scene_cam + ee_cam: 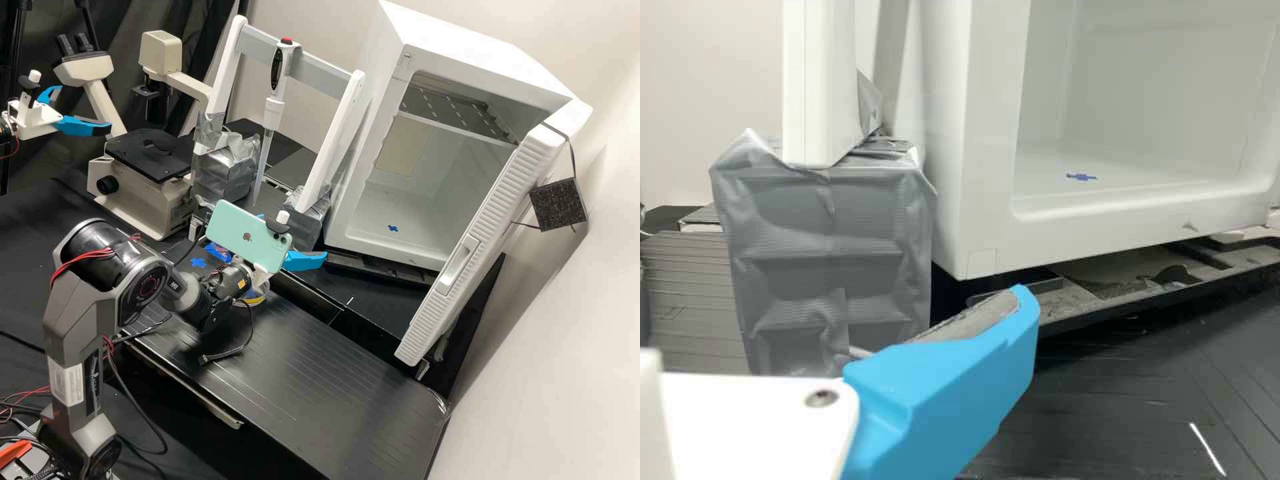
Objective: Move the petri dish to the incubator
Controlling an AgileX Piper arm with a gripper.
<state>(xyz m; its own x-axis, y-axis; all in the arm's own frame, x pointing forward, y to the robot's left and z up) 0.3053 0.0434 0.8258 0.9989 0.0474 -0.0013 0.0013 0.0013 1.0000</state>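
In the high view the gripper (303,260) is open behind the mounted phone, its blue fingers apart, in front of the incubator (385,254). The petri dish (255,301) shows a yellowish rim low behind the gripper's wrist, over the black bench; the arm hides most of it, and it is not between the visible fingers. The incubator stands with its door swung wide and a blue mark on its floor. From the wrist view, one blue finger of the gripper (950,390) lies in front of the incubator's lower front corner (990,225).
A white pipette stand (343,133) on grey taped blocks (227,170) rises beside the incubator; the wrist view has one block (830,250) near the finger. The incubator door (473,257) juts over the bench (320,387). A microscope (140,193) stands left, below the second arm's gripper.
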